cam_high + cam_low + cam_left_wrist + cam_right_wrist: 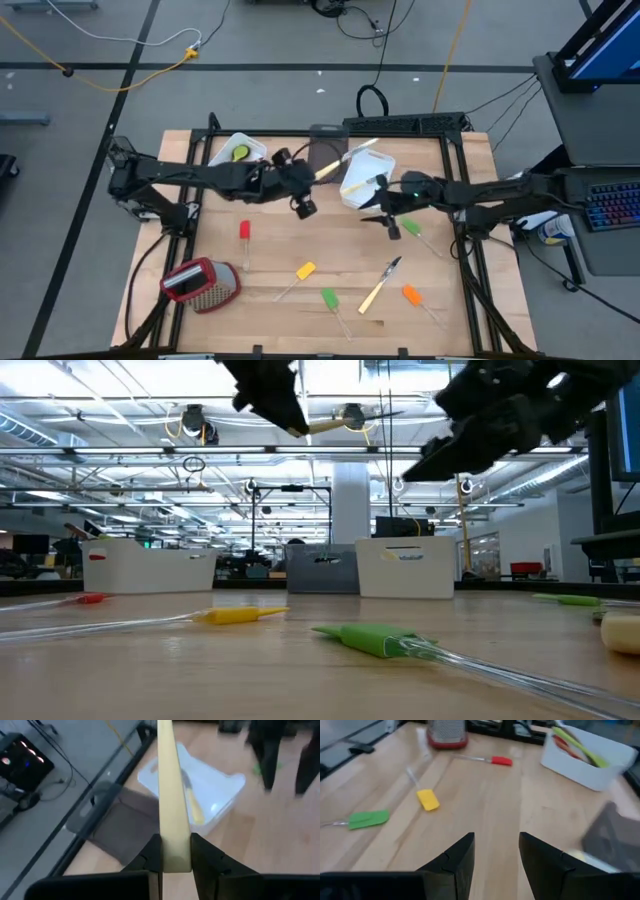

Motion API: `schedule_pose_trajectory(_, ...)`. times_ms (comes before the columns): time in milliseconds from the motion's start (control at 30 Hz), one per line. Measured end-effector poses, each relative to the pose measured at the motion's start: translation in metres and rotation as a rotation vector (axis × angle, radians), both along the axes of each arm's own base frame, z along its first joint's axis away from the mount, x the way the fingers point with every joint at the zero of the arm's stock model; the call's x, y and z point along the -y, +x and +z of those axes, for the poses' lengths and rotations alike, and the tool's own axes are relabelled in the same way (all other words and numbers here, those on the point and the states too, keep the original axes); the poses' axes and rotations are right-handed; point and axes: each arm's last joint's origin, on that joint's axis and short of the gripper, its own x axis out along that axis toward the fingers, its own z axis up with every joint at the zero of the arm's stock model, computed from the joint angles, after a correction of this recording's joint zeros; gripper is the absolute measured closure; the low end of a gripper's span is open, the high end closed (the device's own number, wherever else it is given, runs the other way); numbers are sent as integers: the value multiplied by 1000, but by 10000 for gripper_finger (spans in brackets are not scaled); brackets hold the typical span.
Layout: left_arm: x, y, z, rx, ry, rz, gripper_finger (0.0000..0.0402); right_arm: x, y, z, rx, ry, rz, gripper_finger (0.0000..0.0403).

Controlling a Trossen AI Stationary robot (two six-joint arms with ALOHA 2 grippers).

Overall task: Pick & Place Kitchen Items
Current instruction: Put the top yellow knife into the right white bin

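A robotics lab: framed wooden test table [320, 290], floor cables [120, 60], open industrial ceiling with pipes [200, 455].

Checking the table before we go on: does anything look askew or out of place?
No; the metal grater is standing upright on its base at the table's near left corner. The spatulas lie scattered flat on the wood, and nothing looks spilled or broken.

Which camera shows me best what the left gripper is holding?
The left wrist view: the pale handle fills it, clamped between the left gripper's fingers. The high view shows it small; the low view shows part of the handle and the blade; the right wrist view does not show it clearly.
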Motion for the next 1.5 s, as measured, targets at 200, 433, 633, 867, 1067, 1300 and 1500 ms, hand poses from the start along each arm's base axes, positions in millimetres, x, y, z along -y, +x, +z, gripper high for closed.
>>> schedule_pose_trajectory(200,-19,39,-1,-44,32,-64,345,-10,-34,-16,54,46,-72,257)
schedule_pose_trajectory(433,-40,72,-21,-207,2,-102,345,-15,-63,-38,218,114,-82,257)
schedule_pose_trajectory(633,-53,95,-46,-295,-33,-112,336,-13,-80,-53,323,92,-182,257)
schedule_pose_trajectory(867,-63,101,-80,-414,-63,-103,339,-11,-82,-48,380,73,-252,257)
schedule_pose_trajectory(1067,-63,99,-84,-451,-92,-133,332,-11,-82,-47,390,66,-253,257)
schedule_pose_trajectory(1300,-63,103,-83,-420,-85,-186,329,-4,-83,-47,395,8,-490,257)
schedule_pose_trajectory(1500,-64,103,-82,-423,-71,-205,329,5,-84,-50,389,-15,-694,257)
